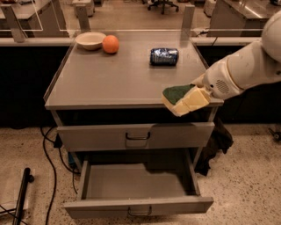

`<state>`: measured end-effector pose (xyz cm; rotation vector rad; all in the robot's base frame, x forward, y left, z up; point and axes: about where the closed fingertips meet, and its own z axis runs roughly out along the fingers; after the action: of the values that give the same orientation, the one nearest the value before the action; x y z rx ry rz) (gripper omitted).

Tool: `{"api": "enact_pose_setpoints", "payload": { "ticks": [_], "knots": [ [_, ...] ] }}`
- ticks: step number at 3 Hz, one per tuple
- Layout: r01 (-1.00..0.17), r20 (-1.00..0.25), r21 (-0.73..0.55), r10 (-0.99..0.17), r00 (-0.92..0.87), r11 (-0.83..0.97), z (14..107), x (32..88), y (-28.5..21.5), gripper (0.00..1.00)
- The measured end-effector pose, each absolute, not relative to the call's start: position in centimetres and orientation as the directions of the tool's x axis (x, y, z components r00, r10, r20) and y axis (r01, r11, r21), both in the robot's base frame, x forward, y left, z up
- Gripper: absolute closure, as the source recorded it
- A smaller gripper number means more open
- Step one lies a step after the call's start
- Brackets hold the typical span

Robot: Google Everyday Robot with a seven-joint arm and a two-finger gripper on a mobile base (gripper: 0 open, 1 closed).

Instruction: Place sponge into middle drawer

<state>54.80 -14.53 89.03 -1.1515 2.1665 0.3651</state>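
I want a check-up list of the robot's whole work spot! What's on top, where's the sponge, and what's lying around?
Surface: grey cabinet top, mostly bare.
Job's things: sponge held in the air at the top's front right corner, green side up; middle drawer pulled open, nothing seen inside.
Clutter: bowl and orange at the back left, blue can at the back right.
Gripper: gripper shut on the sponge, above the open drawer's right side.
Cables: black cables on the floor at the left.
Surroundings: upper drawer closed; speckled floor; office chair behind.
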Motion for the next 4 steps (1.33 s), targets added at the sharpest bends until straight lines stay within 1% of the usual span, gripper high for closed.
{"api": "enact_pose_setpoints", "payload": {
  "ticks": [1, 2, 3, 4],
  "knots": [
    [-0.811, -0.661, -0.027, -0.619, -0.424, 0.585, 86.9, 51.2, -14.3, 1.00],
    [-0.839, -0.658, 0.023, -0.624, -0.423, 0.544, 81.8, 49.0, -13.2, 1.00],
    [-0.839, -0.658, 0.023, -0.624, -0.422, 0.544, 81.8, 49.0, -13.2, 1.00],
    [-0.845, -0.653, 0.000, -0.640, -0.406, 0.535, 78.8, 49.3, -13.3, 1.00]
  ]
}}
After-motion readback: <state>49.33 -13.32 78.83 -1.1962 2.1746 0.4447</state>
